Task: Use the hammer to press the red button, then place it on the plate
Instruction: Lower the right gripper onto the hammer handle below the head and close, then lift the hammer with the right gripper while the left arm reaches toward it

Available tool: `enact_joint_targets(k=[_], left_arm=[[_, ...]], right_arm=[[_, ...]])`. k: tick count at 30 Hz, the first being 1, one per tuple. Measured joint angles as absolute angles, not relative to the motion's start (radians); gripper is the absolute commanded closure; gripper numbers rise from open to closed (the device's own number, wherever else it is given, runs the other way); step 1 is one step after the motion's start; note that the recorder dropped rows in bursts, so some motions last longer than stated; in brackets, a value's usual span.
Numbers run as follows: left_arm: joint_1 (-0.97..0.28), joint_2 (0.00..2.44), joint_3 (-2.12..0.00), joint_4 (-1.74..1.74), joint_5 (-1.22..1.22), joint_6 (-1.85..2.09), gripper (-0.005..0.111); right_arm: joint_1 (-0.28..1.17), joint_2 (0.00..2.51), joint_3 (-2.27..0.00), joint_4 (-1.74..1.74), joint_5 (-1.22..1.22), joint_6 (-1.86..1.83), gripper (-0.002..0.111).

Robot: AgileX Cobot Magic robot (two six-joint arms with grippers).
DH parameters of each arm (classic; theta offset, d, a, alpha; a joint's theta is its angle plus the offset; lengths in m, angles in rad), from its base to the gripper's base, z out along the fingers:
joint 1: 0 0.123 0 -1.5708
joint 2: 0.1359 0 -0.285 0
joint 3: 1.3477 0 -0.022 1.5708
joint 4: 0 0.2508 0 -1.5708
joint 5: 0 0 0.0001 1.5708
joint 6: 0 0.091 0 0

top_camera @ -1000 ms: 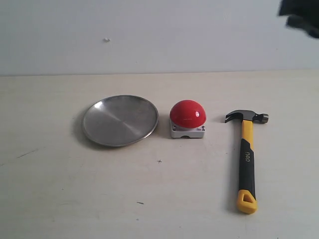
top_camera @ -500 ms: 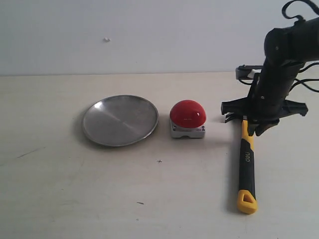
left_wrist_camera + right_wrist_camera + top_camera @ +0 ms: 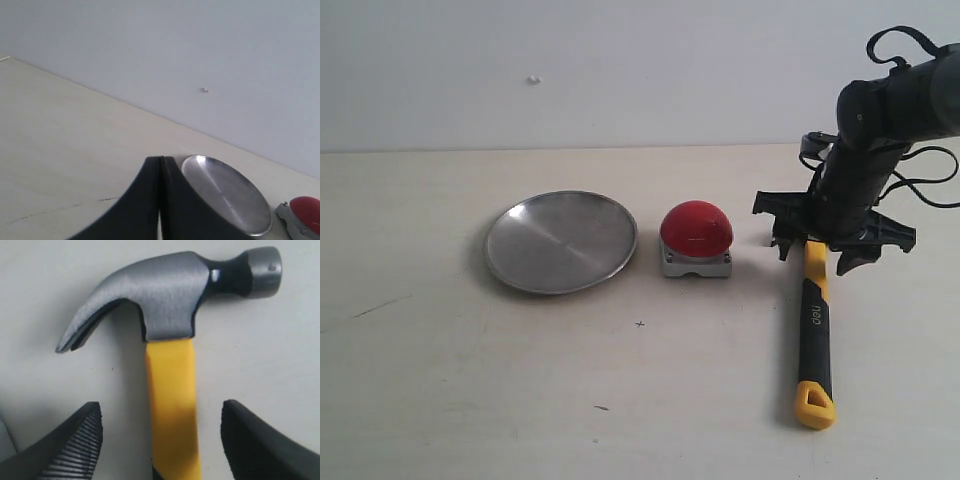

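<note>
The hammer point(image 3: 814, 330) lies flat on the table at the right, its yellow end nearest the front edge. My right gripper point(image 3: 815, 256) hangs over its head end, open. In the right wrist view the steel hammer head point(image 3: 170, 295) is fully visible. The yellow neck point(image 3: 172, 390) runs between the ribbed fingers point(image 3: 80, 440) of the right gripper point(image 3: 161, 410), untouched on both sides. The red button point(image 3: 696, 228) sits mid-table, and the plate point(image 3: 560, 241) lies to its left. My left gripper point(image 3: 160, 167) is shut and empty, with the plate point(image 3: 225, 192) and the red button point(image 3: 305, 210) beyond it.
The table point(image 3: 470, 400) is pale wood with a plain wall behind it. Black cables point(image 3: 920, 190) trail from the right arm toward the right edge. The left arm does not show in the exterior view.
The right arm came in from the upper right corner and lowered over the hammer's head, its open fingers now straddling the neck. Hammer, button and plate have not moved.
</note>
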State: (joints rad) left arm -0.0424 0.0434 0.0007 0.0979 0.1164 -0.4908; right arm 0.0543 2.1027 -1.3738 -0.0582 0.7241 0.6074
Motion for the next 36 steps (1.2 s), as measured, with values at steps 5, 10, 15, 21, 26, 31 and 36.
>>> enact_joint_targets(k=[5, 10, 15, 21, 26, 31, 36], left_arm=[[-0.042, 0.043, 0.001, 0.098, 0.123, -0.497, 0.107], [-0.042, 0.043, 0.001, 0.098, 0.125, -0.497, 0.107], [-0.042, 0.043, 0.001, 0.098, 0.127, -0.497, 0.107], [-0.042, 0.043, 0.001, 0.098, 0.127, -0.497, 0.107], [-0.042, 0.043, 0.001, 0.098, 0.127, -0.497, 0.107], [-0.042, 0.043, 0.001, 0.098, 0.127, -0.497, 0.107], [-0.042, 0.043, 0.001, 0.098, 0.123, -0.498, 0.107]], right_arm=[[0.048, 2.125, -1.380, -0.058, 0.716, 0.625, 0.045], [0.039, 2.137, -1.413, -0.058, 0.732, 0.627, 0.047], [0.039, 2.178, -1.478, -0.058, 0.815, 0.604, 0.047], [0.039, 2.218, -1.525, -0.058, 0.886, 0.565, 0.048], [0.039, 2.224, -1.532, -0.065, 0.892, 0.556, 0.064], [0.039, 2.226, -1.534, -0.066, 0.889, 0.546, 0.102], [0.039, 2.226, -1.536, -0.066, 0.877, 0.514, 0.108]])
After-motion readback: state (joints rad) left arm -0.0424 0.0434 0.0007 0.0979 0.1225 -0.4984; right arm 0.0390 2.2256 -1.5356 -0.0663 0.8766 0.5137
